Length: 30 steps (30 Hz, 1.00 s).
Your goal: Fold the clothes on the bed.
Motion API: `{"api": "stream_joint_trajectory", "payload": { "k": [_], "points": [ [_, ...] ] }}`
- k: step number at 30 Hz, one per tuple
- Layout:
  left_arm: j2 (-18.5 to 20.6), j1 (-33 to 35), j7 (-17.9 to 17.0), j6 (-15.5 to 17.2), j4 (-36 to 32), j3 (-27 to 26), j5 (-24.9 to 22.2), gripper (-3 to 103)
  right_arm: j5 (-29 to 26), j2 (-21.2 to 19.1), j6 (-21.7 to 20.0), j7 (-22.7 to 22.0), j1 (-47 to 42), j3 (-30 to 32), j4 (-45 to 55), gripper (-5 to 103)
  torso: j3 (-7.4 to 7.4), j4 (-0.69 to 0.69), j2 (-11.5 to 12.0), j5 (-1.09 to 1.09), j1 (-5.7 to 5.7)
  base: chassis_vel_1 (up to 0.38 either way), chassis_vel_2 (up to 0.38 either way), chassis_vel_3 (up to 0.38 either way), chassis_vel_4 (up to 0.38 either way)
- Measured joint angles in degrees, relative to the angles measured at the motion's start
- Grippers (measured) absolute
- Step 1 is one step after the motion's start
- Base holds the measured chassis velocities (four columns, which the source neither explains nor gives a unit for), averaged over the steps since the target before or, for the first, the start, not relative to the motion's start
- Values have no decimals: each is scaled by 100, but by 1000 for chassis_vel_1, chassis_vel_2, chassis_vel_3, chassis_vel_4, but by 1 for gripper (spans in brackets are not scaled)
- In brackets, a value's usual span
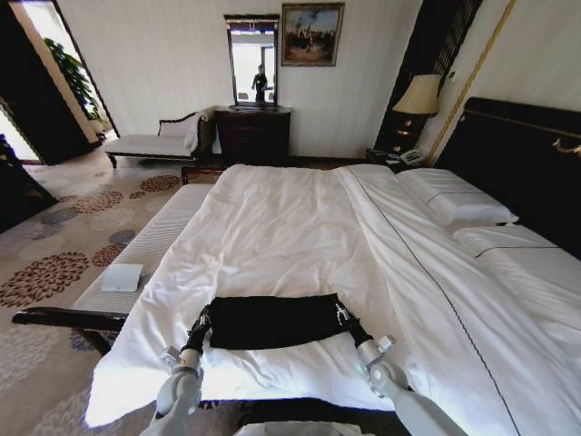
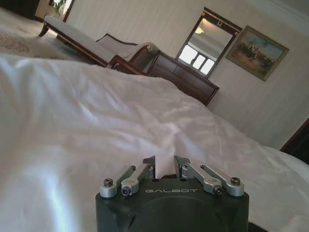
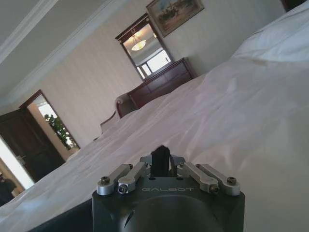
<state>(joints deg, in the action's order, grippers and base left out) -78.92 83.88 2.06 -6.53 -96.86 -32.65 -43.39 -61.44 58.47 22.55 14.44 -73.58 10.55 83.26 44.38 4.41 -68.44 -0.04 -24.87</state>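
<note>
T-shirt (image 1: pixel 270 322): a black band lying flat on the white sheet near the long side edge of the bed (image 1: pixel 300 227), close in front of the robot; it looks already doubled over, since no sleeves or lettering show.
Long axis: runs side to side across the robot's front, parallel to the near edge of the bed; the short axis points toward the far side of the mattress.
Which end is collar or hem: cannot tell from the head view.
Left tool (image 1: pixel 201 323): at the left end of the band, fingers (image 2: pixel 149 165) drawn near each other with a narrow gap; they are opening and hold no cloth.
Right tool (image 1: pixel 343 315): at the right end of the band, opening around a tab of black fabric that stands up between the fingers (image 3: pixel 177 163) in the right wrist view.
Why opening: the tools at each short end are letting go of the cloth, which lies on the bed.
Surroundings: a narrow white-cushioned surface (image 1: pixel 136 263) runs beside the bed on the robot's left; pillows (image 1: pixel 454 198) lie at the right by the dark headboard (image 1: pixel 522 163).
</note>
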Motion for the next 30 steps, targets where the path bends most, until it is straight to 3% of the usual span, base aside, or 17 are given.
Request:
{"api": "stream_joint_trajectory", "payload": {
  "k": [1,3,4,5,6,9,10,11,12,14,16,17,18,20,21,23,30],
  "points": [
    [0,0,0,0,0,0,0,24,0,0,0,0,0,0,0,20,0,0,0,0,0,0,0,0,0],
    [25,94,-64,4,-349,-59,112,30,54,-32,6,-466,-188,175,429,25,0,1,0,0,0,0,0,0,0],
    [74,147,-128,52,-674,-127,232,41,71,-84,-20,-899,-324,374,851,31,-1,0,0,-1,1,0,0,0,0],
    [74,147,-128,52,-674,-127,232,41,71,-84,-20,-899,-324,374,851,31,-1,0,0,-1,1,0,0,0,0],
    [110,156,-176,134,-861,-174,301,41,73,-128,-67,-1159,-367,482,1068,37,-1,0,-1,-1,1,0,0,0,0],
    [235,49,-509,725,-1222,-266,606,57,92,-275,-347,-1865,-296,645,1469,52,0,0,0,-1,1,0,0,0,0],
    [235,49,-509,725,-1222,-266,606,57,92,-275,-347,-1865,-296,645,1469,52,0,0,0,-1,1,0,0,0,0],
    [282,-45,-679,1010,-1276,-263,784,63,145,-330,-503,-2044,-200,644,1512,52,0,-1,-1,-1,1,0,0,0,0],
    [334,-166,-953,1321,-1285,-233,1004,63,254,-394,-690,-2247,-73,610,1512,58,0,0,0,0,1,0,0,0,0],
    [417,-443,-1460,1761,-1169,-97,1429,74,512,-509,-1086,-2591,222,438,1429,69,0,-1,0,0,0,0,0,0,0],
    [441,-571,-1615,1900,-1070,-16,1592,78,633,-566,-1324,-2786,365,329,1379,75,0,-1,0,0,0,0,0,0,0],
    [450,-677,-1759,2057,-977,74,1712,84,737,-619,-1584,-2967,504,221,1338,75,1,0,0,0,0,0,0,0,0],
    [450,-765,-1903,2229,-892,167,1799,84,805,-671,-1869,-3115,642,104,1308,80,1,0,0,-3,0,0,0,0,0],
    [432,-854,-2054,2509,-791,328,1935,94,866,-774,-2463,-3429,933,-201,1250,90,1,-1,0,0,-1,0,0,0,0],
    [432,-854,-2054,2509,-791,328,1935,94,866,-774,-2463,-3429,933,-201,1250,90,1,-1,0,0,-1,0,0,0,0],
    [418,-865,-2104,2687,-749,444,2115,99,869,-847,-2965,-3886,1236,-578,1215,99,0,0,0,-1,0,0,0,0,0],
    [488,-768,-2190,2829,-606,913,2791,100,815,-766,-3836,-4747,1773,-1415,1149,100,1,-1,0,0,0,0,0,0,0]
  ]
}}
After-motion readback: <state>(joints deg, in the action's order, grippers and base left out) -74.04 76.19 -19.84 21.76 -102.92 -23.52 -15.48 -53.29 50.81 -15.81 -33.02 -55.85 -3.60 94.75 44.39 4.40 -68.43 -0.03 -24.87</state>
